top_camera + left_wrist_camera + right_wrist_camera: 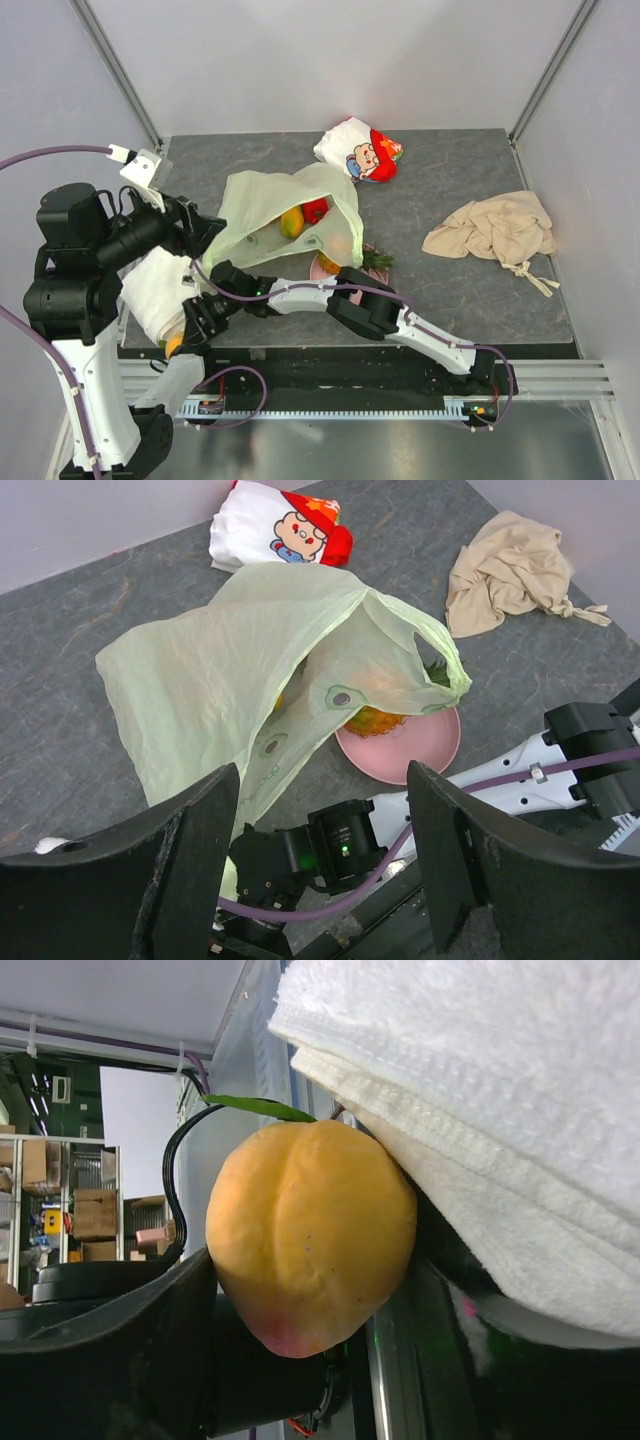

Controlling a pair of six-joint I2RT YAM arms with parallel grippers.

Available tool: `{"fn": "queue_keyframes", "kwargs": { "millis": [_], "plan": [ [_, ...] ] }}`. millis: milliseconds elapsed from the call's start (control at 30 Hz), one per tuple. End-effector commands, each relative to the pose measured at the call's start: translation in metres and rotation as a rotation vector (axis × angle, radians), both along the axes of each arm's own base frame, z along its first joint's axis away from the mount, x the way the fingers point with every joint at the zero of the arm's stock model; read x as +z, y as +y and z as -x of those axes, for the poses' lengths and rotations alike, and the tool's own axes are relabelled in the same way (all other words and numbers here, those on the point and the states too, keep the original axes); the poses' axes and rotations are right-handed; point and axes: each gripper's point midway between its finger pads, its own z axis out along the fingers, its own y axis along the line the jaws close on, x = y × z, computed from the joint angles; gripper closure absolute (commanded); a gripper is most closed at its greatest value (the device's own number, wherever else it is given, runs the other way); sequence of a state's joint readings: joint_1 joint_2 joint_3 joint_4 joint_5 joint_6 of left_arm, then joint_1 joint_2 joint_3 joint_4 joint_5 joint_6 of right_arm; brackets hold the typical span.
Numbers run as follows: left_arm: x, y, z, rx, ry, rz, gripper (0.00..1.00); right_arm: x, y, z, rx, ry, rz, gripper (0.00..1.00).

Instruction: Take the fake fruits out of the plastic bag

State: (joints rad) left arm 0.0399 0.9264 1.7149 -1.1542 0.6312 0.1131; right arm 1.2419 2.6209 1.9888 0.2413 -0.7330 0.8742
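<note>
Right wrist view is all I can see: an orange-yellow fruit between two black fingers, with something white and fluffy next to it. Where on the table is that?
Observer: The top view shows the right gripper reaching across to the near left corner of the table. The peach lies beside a folded white towel.
Operator: Is any fruit in the bag?
Observer: Yes. The plastic bag lies mid-table, with a yellow-red mango and a red piece at its mouth.
Operator: And the other arm?
Observer: The left gripper hangs open beside the bag, holding nothing.
</note>
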Motion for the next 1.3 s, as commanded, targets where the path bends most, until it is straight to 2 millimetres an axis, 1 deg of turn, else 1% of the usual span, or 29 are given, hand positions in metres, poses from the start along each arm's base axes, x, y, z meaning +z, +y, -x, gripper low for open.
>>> {"fn": "queue_keyframes", "kwargs": {
  "millis": [0, 100, 167, 200, 233, 267, 300, 333, 367, 400, 433, 467, 500, 533, 567, 600, 633, 667, 700, 733, 767, 800, 867, 900, 967, 1033, 1067, 1133, 1267],
  "plan": [
    [0.008, -0.002, -0.002, 0.004, -0.025, 0.033, 0.25, -0.011, 0.006, -0.001, -0.013, -0.033, 0.026, 0.34],
    [0.004, -0.001, -0.003, 0.006, -0.016, 0.029, 0.25, -0.017, 0.005, -0.007, -0.03, -0.038, 0.04, 0.48],
    [0.001, -0.001, -0.002, 0.007, -0.017, 0.023, 0.25, -0.017, 0.003, -0.011, -0.035, -0.042, 0.041, 0.56],
    [-0.003, 0.0, -0.003, 0.014, -0.008, 0.02, 0.25, -0.017, 0.002, -0.013, -0.036, -0.052, 0.041, 0.67],
    [-0.003, 0.001, -0.004, 0.018, -0.015, 0.015, 0.25, -0.013, 0.001, -0.016, -0.039, -0.054, 0.036, 0.71],
    [-0.004, 0.001, -0.004, 0.019, -0.015, 0.014, 0.25, -0.011, -0.001, -0.023, -0.05, -0.053, 0.036, 0.74],
    [-0.002, 0.001, -0.004, 0.019, -0.019, 0.015, 0.25, -0.013, -0.005, -0.028, -0.059, -0.058, 0.044, 0.8],
    [-0.002, 0.001, -0.005, 0.019, -0.022, 0.013, 0.25, 0.0, -0.006, -0.034, -0.067, -0.068, 0.027, 0.83],
    [-0.001, 0.002, -0.007, 0.019, -0.025, 0.014, 0.25, 0.005, -0.01, -0.044, -0.082, -0.074, 0.022, 0.87],
    [0.0, 0.002, -0.008, 0.022, -0.028, 0.013, 0.25, 0.014, -0.015, -0.048, -0.085, -0.085, 0.012, 0.88],
    [0.0, 0.002, -0.01, 0.022, -0.028, 0.013, 0.25, 0.02, -0.02, -0.059, -0.095, -0.088, 0.006, 0.89],
    [0.001, 0.002, -0.013, 0.023, -0.03, 0.016, 0.25, 0.023, -0.027, -0.062, -0.094, -0.09, 0.008, 0.92],
    [0.001, 0.002, -0.015, 0.023, -0.027, 0.02, 0.25, 0.04, -0.031, -0.066, -0.096, -0.104, -0.009, 0.93],
    [0.002, 0.001, -0.016, 0.019, -0.029, 0.024, 0.25, 0.046, -0.036, -0.075, -0.102, -0.121, -0.02, 0.93],
    [0.004, 0.001, -0.02, 0.017, -0.034, 0.028, 0.25, 0.048, -0.042, -0.077, -0.102, -0.127, -0.013, 0.94],
    [0.006, -0.001, -0.021, 0.012, -0.035, 0.037, 0.25, 0.062, -0.047, -0.081, -0.108, -0.143, -0.019, 0.94],
    [0.007, -0.001, -0.024, 0.011, -0.036, 0.043, 0.25, 0.065, -0.053, -0.089, -0.114, -0.169, -0.022, 0.94],
    [0.009, -0.002, -0.027, 0.01, -0.038, 0.048, 0.25, 0.062, -0.059, -0.091, -0.118, -0.177, -0.006, 0.94],
    [0.011, -0.003, -0.032, 0.009, -0.04, 0.061, 0.25, 0.072, -0.065, -0.094, -0.132, -0.194, -0.001, 0.94],
    [0.012, -0.003, -0.035, 0.009, -0.038, 0.068, 0.25, 0.072, -0.071, -0.099, -0.138, -0.208, 0.005, 0.94],
    [0.013, -0.003, -0.037, 0.008, -0.037, 0.073, 0.25, 0.068, -0.078, -0.1, -0.126, -0.237, 0.012, 0.94],
    [0.016, -0.005, -0.041, 0.002, -0.042, 0.082, 0.25, 0.071, -0.086, -0.1, -0.119, -0.256, 0.032, 0.95],
    [0.017, -0.005, -0.045, -0.001, -0.047, 0.087, 0.25, 0.065, -0.097, -0.105, -0.101, -0.331, 0.051, 0.95],
    [0.017, -0.005, -0.047, -0.003, -0.049, 0.087, 0.25, 0.067, -0.105, -0.104, -0.089, -0.346, 0.067, 0.95],
    [0.018, -0.006, -0.051, -0.006, -0.059, 0.088, 0.26, 0.061, -0.115, -0.105, -0.075, -0.388, 0.097, 0.95],
    [0.019, -0.004, -0.053, 0.001, -0.063, 0.086, 0.26, 0.063, -0.127, -0.102, -0.028, -0.458, 0.104, 0.95],
    [0.02, -0.005, -0.052, 0.001, -0.065, 0.087, 0.26, 0.06, -0.132, -0.103, -0.024, -0.487, 0.125, 0.95],
    [0.024, -0.003, -0.05, 0.008, -0.082, 0.079, 0.25, 0.059, -0.146, -0.102, 0.026, -0.558, 0.143, 0.96],
    [0.026, -0.003, -0.045, 0.004, -0.088, 0.067, 0.27, 0.045, -0.177, -0.093, 0.167, -0.655, 0.183, 0.96]
  ]
}}
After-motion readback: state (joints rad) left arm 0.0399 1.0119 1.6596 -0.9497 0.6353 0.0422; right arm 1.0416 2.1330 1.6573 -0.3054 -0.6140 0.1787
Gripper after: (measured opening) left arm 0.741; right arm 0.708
